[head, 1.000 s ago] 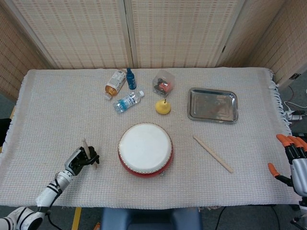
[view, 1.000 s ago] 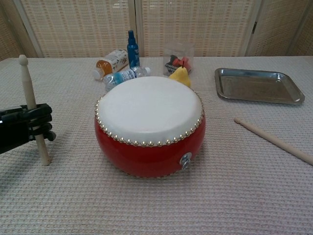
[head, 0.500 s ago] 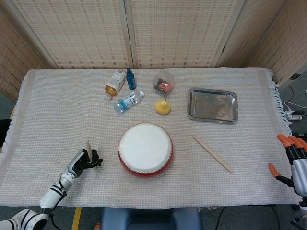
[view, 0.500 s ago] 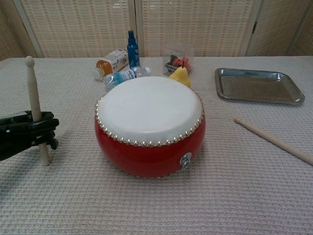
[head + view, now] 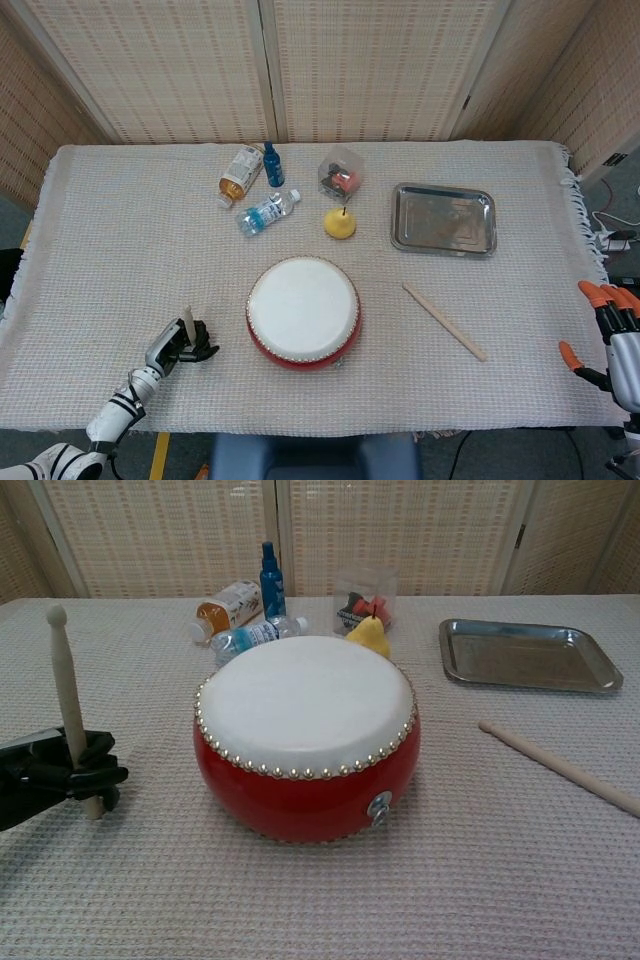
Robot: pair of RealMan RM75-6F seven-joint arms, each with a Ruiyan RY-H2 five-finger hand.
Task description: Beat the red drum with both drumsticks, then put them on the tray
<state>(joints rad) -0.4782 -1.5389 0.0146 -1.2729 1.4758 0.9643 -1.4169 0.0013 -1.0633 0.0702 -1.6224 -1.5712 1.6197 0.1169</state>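
Note:
The red drum (image 5: 303, 312) (image 5: 305, 734) with its white skin stands at the middle front of the table. My left hand (image 5: 180, 343) (image 5: 55, 777) is to the left of the drum and grips a wooden drumstick (image 5: 69, 706) (image 5: 187, 322) near its lower end, holding it upright. The second drumstick (image 5: 444, 320) (image 5: 558, 767) lies flat on the cloth to the right of the drum. The steel tray (image 5: 443, 218) (image 5: 525, 656) sits at the back right with nothing in it. My right hand (image 5: 608, 335) hangs at the table's right edge, fingers apart and holding nothing.
Behind the drum lie an orange drink bottle (image 5: 240, 174), a blue bottle (image 5: 271, 164), a clear water bottle (image 5: 266, 212), a clear container (image 5: 340, 172) and a yellow pear (image 5: 339, 223). A woven cloth (image 5: 120, 240) covers the table.
My left hand has drawn back toward the table's front edge with the drumstick, its grip now lower on the stick. The right hand and the other drumstick have not moved.

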